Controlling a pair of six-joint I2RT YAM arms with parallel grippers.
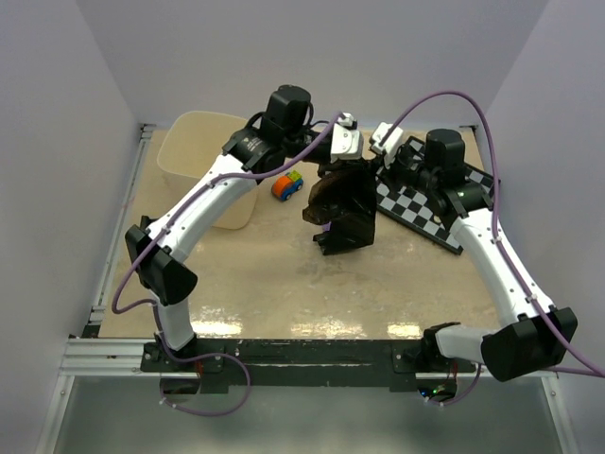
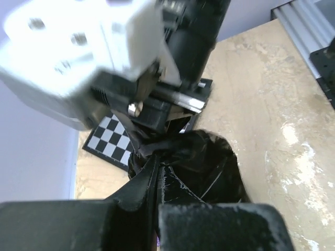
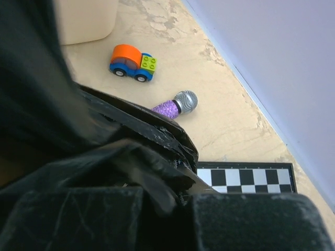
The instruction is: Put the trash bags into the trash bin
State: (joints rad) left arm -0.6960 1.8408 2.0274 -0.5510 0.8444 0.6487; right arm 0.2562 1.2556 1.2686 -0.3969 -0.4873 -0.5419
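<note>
One dark bag (image 1: 345, 210), one beige bin (image 1: 180, 170), one toy car (image 1: 286, 185), one toy microphone (image 3: 175, 105) — one chequered board (image 1: 427, 206).

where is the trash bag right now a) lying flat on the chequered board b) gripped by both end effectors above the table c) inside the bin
b, the trash bag hangs from the shut left end effector and right end effector, outside the trash bin.

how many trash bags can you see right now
1: the trash bag is held up mid-table, right of the trash bin, pinched by the left gripper and right gripper. More may be bunched within it.
</note>
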